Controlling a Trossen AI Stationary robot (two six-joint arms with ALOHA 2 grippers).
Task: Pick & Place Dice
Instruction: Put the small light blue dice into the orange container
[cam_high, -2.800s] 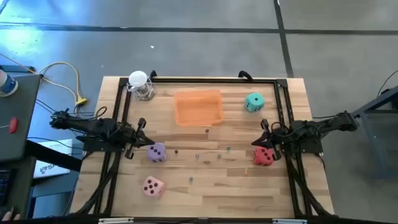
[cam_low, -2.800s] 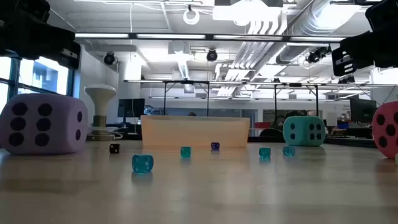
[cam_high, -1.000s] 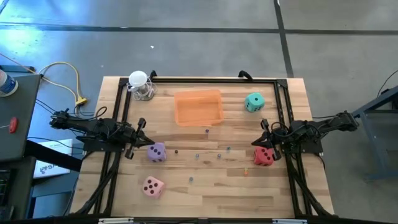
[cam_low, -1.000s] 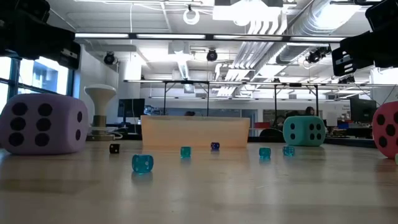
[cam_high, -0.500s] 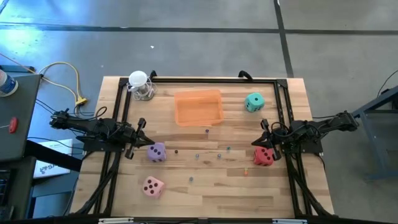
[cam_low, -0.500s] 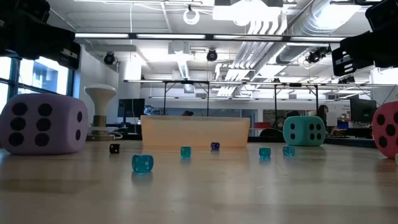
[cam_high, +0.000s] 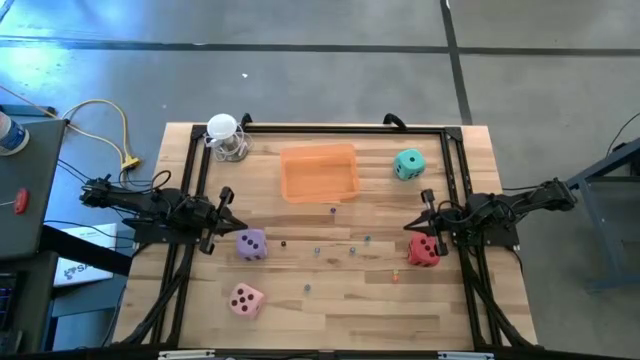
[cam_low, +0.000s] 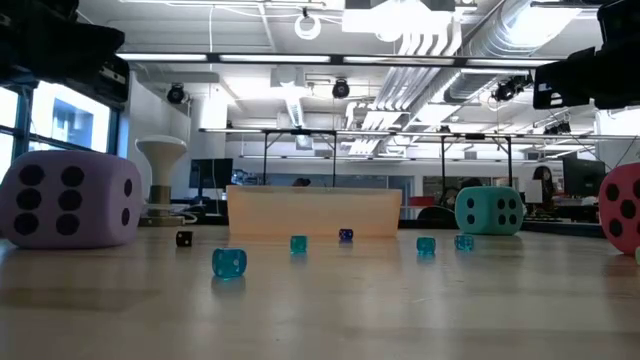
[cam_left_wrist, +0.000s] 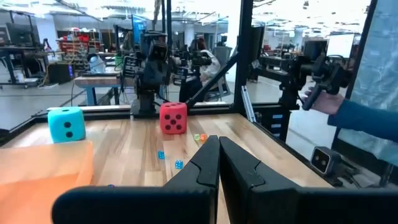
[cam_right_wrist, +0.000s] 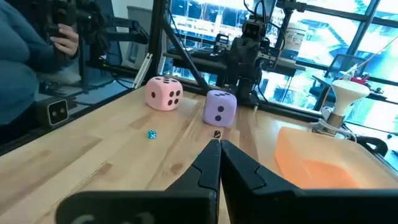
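We see all four large dice loose around the orange tray (cam_high: 319, 172): teal die (cam_high: 408, 164) just right of it, red die (cam_high: 424, 250), purple die (cam_high: 251, 244) and pink die (cam_high: 246, 299) nearer us. The left gripper (cam_high: 226, 211) and right gripper (cam_high: 424, 213) are pressed together, empty — we should part the fingers before descending squarely over a die. Since half a second ago, both grippers have barely moved.

A robotics lab or workshop: exposed ducts (cam_low: 440, 40) and strip lights run under an open ceiling, workbenches (cam_left_wrist: 99, 78) crowded with equipment stand across a bare concrete floor (cam_high: 300, 80), and a wooden table (cam_high: 330, 300) carries two arms on a black metal frame (cam_high: 320, 128).
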